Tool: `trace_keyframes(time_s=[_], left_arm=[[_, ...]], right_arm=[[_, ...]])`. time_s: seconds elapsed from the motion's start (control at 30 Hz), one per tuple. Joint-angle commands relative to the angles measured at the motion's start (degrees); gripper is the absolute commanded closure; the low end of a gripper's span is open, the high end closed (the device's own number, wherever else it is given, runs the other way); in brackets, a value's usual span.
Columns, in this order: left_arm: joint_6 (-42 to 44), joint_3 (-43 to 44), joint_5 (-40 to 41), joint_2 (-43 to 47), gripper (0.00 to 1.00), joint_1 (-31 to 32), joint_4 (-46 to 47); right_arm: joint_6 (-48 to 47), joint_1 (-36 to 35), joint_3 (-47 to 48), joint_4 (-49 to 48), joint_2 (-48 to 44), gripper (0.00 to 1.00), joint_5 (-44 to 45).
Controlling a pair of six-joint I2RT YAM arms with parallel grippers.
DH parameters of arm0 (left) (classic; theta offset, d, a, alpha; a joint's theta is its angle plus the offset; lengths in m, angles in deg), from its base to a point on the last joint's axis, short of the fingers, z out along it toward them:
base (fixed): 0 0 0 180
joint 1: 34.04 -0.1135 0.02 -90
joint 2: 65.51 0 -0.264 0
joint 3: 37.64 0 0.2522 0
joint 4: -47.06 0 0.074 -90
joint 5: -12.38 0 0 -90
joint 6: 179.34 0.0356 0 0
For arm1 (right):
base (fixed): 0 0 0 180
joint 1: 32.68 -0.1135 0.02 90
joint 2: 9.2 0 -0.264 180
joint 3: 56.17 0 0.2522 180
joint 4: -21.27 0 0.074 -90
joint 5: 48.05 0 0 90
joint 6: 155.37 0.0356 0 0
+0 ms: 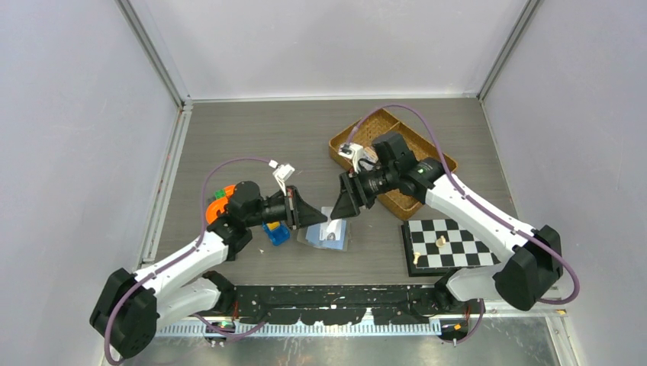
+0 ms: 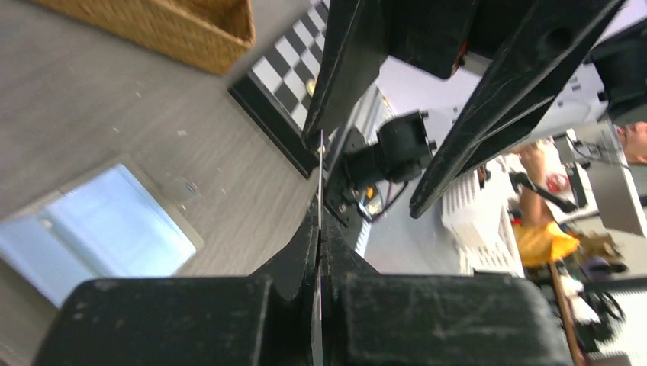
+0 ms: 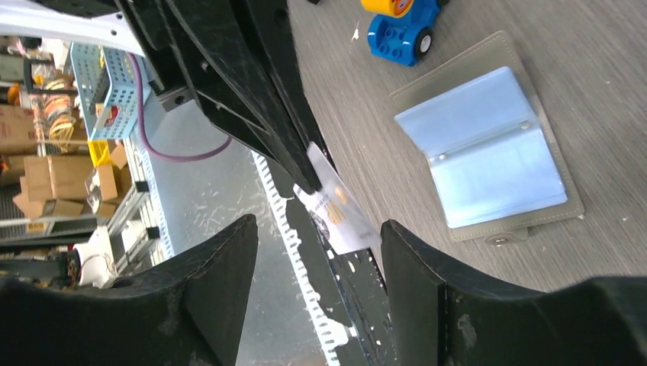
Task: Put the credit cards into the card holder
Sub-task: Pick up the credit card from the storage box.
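Note:
The card holder [image 1: 326, 238] lies open on the table, light blue inside up; it also shows in the right wrist view [image 3: 488, 145] and the left wrist view [image 2: 114, 229]. My left gripper [image 1: 323, 219] is shut on one pale credit card [image 3: 336, 210], held high above the holder. In the left wrist view the card [image 2: 320, 171] is edge-on between the shut fingers [image 2: 297, 252]. My right gripper [image 1: 345, 204] is open and empty, facing the card from the right; its fingers [image 3: 412, 267] stand either side of the card's free end without touching. No other cards show.
A wicker basket [image 1: 393, 164] stands behind the right arm. A chessboard [image 1: 450, 244] with two small pieces lies at the front right. A blue toy car [image 1: 276, 233] and an orange toy [image 1: 216, 210] sit by the left arm.

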Motion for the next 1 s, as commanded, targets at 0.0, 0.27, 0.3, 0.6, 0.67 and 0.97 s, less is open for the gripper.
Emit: trace_keyframes(time_s=[0.0,0.27,0.3,0.6,0.67,0.97], left_arm=[[-1.6,-0.8,9.9,3.5,1.0,0.0,7.4],[-1.3,-1.1,12.2,6.4,1.0,0.0,6.4],[-1.4,-1.1,12.3,6.5,1.0,0.0,6.4],[-2.1,-1.6,12.3,5.2,1.0,0.0,8.4],[-2.3,-1.8,12.5,5.0,1.0,0.0,8.9],[3.1,2.1,18.6,3.0,0.67,-0.7,-9.4]], right_arm=[[6.4,1.1,-4.0,-9.0,-4.0,0.35,1.4],[16.4,2.6,-12.0,-20.7,-8.3,0.37,3.2],[18.0,2.7,-13.0,-23.2,-8.2,0.4,2.4],[25.1,2.5,-15.3,-32.0,-4.4,0.67,-2.5],[26.7,2.6,-16.1,-34.6,-4.3,0.71,-2.8],[29.1,2.6,-19.8,-36.4,-6.6,1.0,3.3]])
